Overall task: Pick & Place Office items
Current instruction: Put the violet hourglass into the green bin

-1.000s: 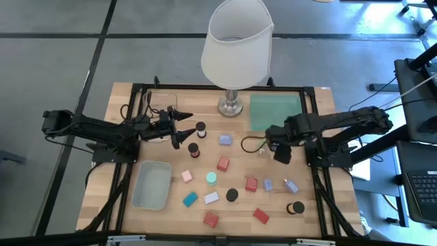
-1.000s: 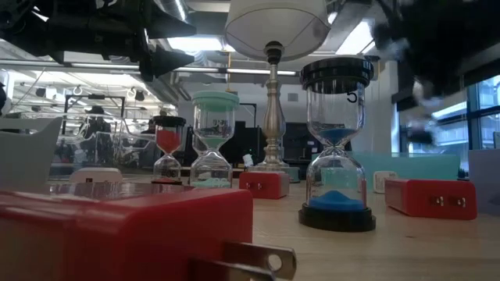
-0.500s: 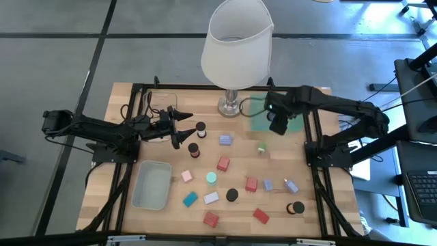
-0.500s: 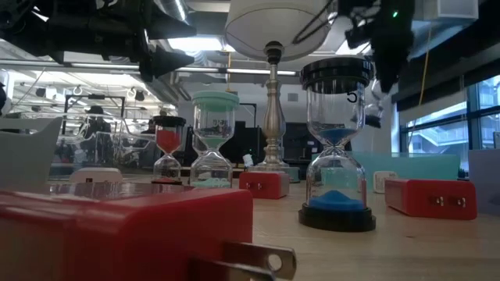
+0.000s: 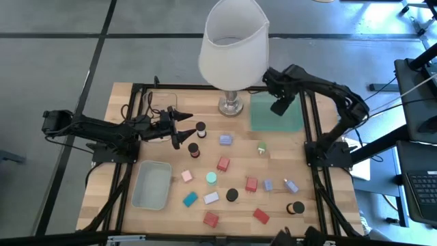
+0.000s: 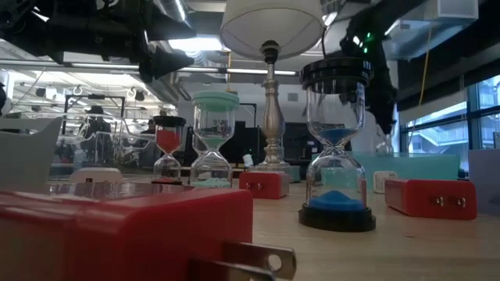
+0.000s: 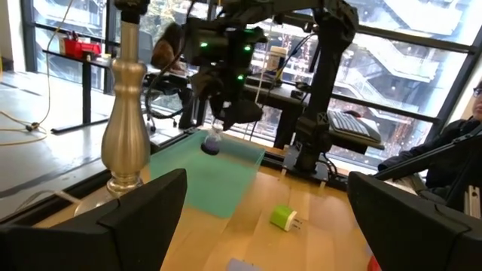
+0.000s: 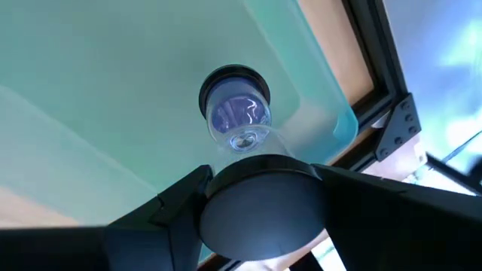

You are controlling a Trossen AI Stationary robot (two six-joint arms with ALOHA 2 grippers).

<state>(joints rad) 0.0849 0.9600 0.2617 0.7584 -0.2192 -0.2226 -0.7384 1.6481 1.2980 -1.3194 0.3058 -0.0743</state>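
Glass and dark-capped, a small hourglass [image 8: 235,113] is being held upright by the closed right gripper [image 5: 278,106] directly over the green mat [image 5: 273,116] at the worktop's far right corner, while the left gripper [image 5: 186,123] is waiting open near the far left.

Lamp [image 5: 233,48] at desk [image 5: 314,212] rear centre; mat [image 5: 273,116] right of it; bin [image 5: 151,184] front left; small items [image 5: 223,164] scattered between.

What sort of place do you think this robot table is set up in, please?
Probably a robotics lab in an office-like building: the wooden table sits in a black frame on a grey floor, a laptop stands beside it, and desks and large windows show behind.
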